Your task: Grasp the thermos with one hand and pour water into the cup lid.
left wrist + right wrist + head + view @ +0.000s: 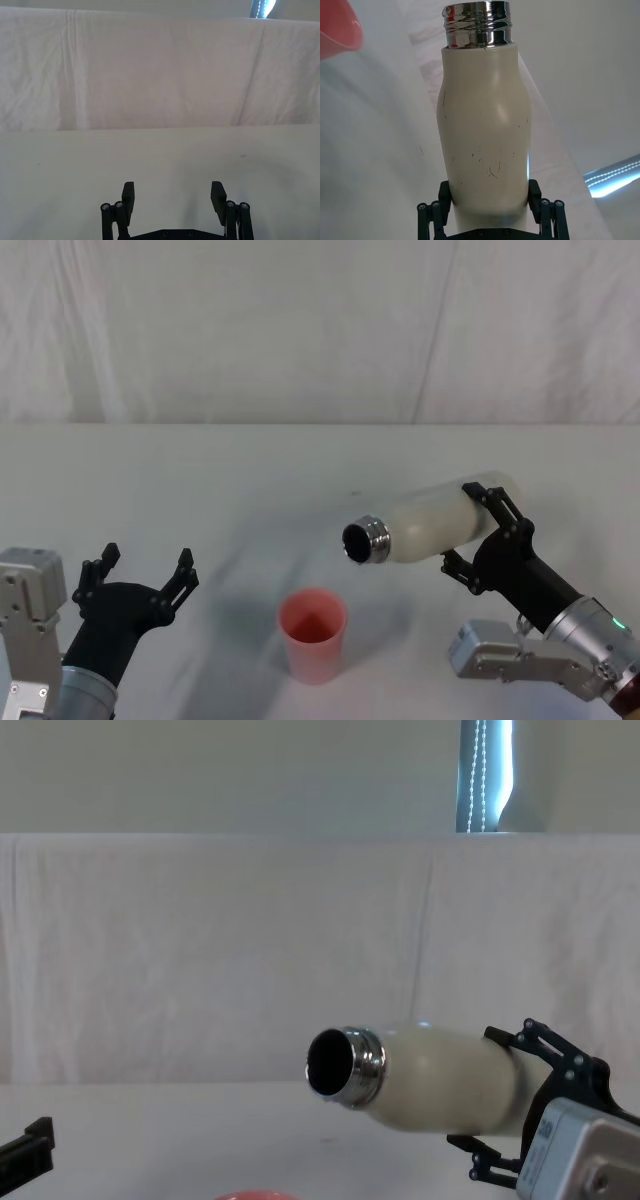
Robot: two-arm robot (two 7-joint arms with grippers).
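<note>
The cream-white thermos [432, 525] hangs above the table, tipped almost level. Its steel neck points left and slightly down, up and to the right of the pink cup lid [314, 632]. My right gripper [474, 530] is shut on the thermos body near its base. In the right wrist view the thermos [485, 125] sits between the fingers of the right gripper [490, 200], and the cup lid [337, 25] shows past the neck. In the chest view the thermos [440, 1080] shows its dark mouth above the cup lid rim [255, 1196]. I see no water stream. My left gripper [140, 575] rests open at the lower left.
A white cloth hangs as a backdrop behind the table. In the left wrist view the left gripper [172, 195] has bare cloth ahead of it. A lit window strip [485, 775] shows above the backdrop.
</note>
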